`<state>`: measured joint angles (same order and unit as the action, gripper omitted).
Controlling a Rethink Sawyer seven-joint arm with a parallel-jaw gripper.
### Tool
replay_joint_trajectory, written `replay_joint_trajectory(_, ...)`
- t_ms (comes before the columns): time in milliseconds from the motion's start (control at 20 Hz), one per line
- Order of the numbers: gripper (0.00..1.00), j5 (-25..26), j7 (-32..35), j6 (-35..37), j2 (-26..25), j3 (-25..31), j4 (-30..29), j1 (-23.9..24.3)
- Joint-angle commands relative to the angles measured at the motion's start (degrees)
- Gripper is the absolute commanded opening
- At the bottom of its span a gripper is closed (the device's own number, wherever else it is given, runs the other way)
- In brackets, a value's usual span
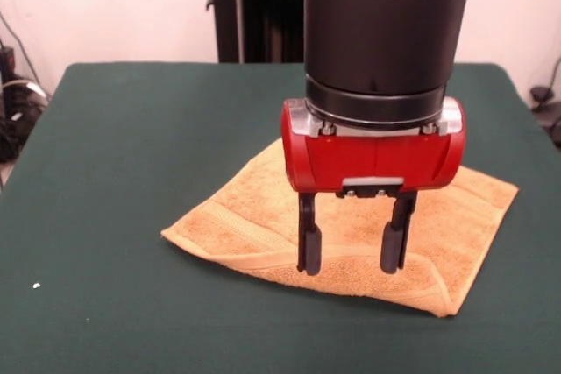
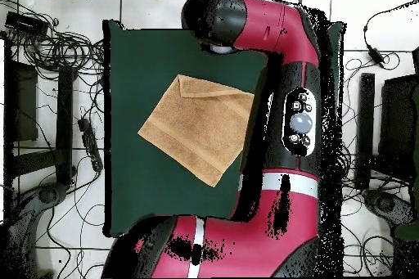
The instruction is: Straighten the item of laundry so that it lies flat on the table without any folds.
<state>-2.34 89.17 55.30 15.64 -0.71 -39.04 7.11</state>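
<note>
The golden-orange towel lies on the dark green table, turned diagonally. Its near edge is folded over into a narrow strip along the front. A woven band shows near its left end. My gripper hangs just above the towel's near part, its two black fingers spread apart and empty. In the overhead view the towel lies at the table's middle, with a folded band along its top edge. The arm's wrist covers the gripper there.
The red arm runs along the table's right side in the overhead view. Cables and black equipment lie on the floor around the table. The robot's black pedestal stands behind the table's far edge.
</note>
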Motion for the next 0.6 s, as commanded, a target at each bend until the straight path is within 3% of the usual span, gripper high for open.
replay_joint_trajectory(50, 1.00, 0.0, 2.5, -3.2, -4.1, 6.0, -12.1, 0.7)
replay_joint_trajectory(600, 1.00, -0.8, 5.4, -7.3, -3.6, 6.7, -16.7, 0.7)
